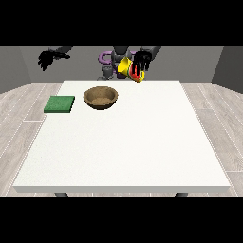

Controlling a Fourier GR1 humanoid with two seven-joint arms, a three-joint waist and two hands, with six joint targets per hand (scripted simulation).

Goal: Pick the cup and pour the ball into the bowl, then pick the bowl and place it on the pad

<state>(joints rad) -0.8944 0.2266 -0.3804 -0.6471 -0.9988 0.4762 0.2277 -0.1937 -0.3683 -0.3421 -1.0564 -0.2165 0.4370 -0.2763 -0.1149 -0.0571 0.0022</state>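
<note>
The hand at the view's right (142, 60) grasps the tilted cup (127, 68) in its fingers, lifted beyond the bowl (100, 98). The hand at the view's left (46, 59) hangs released. Pouring and moving the bowl to the pad (60, 104) remain.

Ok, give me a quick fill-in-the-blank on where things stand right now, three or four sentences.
1. The yellow cup is held by the hand at the view's ____.
2. The green pad lies on the table to the view's ____ of the brown bowl.
3. The cup is ____ rather than upright.
4. The hand at the view's left holds ____.

Missing words: right; left; tilted; nothing
</note>
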